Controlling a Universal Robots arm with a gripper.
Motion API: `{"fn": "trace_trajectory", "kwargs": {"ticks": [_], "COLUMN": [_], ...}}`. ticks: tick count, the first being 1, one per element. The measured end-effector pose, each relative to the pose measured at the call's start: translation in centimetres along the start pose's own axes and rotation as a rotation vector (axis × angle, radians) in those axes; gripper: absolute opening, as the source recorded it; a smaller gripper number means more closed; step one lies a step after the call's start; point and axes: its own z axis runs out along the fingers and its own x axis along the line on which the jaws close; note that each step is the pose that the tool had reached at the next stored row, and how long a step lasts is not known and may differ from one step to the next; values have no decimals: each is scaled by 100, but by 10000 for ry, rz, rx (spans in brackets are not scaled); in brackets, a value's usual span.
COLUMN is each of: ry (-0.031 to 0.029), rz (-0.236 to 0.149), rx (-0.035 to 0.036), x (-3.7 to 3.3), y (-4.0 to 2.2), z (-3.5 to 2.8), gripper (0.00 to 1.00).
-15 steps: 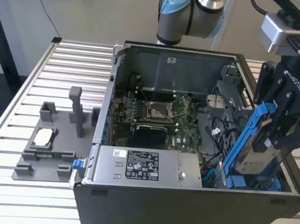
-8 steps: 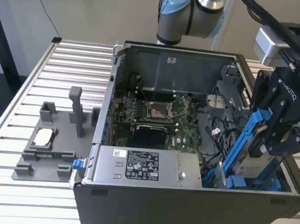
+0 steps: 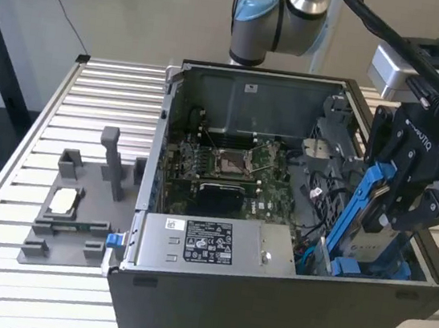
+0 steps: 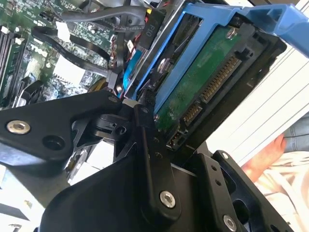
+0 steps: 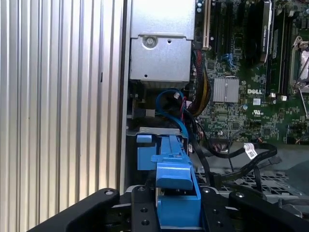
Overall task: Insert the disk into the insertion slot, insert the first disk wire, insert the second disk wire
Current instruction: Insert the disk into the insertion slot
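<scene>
Blue-framed disk [image 3: 372, 247] is clamped tight in my gripper [image 3: 398, 210], tilted, lower end right at the insertion slot [image 3: 343, 268]. Reckon the trick is squaring it up with the bay walls, going in slow, and keeping off those black cables [image 5: 219, 153].

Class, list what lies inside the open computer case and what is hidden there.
Inside the computer case: a motherboard, a grey box with a white sticker, and the disk held by the gripper. These two cover most of the insertion slot.
</scene>
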Motion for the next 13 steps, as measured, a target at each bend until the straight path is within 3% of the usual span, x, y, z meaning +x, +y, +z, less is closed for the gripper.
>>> {"fn": "trace_trajectory", "kwargs": {"ticks": [8,11,13], "ry": [1,0,0], "rz": [-1,-1,-3], "rx": [0,0,0], "x": [0,0,0], "y": [0,0,0], "z": [0,0,0], "gripper": [34,47,47]}}
